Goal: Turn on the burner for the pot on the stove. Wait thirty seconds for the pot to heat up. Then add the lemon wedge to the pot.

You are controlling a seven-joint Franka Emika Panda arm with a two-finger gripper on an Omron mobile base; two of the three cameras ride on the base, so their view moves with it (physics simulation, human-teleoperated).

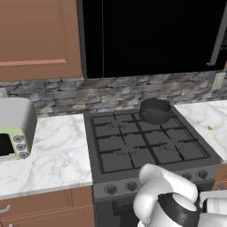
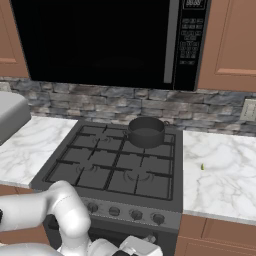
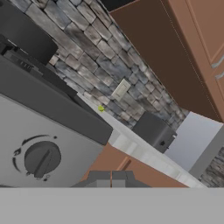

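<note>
You've turned the burner knob and are waiting for the pot to heat: fingers clenched empty near a stove knob, pot's burner on, lemon wedge on worktop.

The light is soft and even, and no lamp shows. The marble counter is bright and pale. The stove and the microwave above it are very dark, with little detail. Shadows are faint, with a thin one under the pot. There is no glare. All the pictures look a bit soft and grainy, and edges look jagged in the hand view.
</note>
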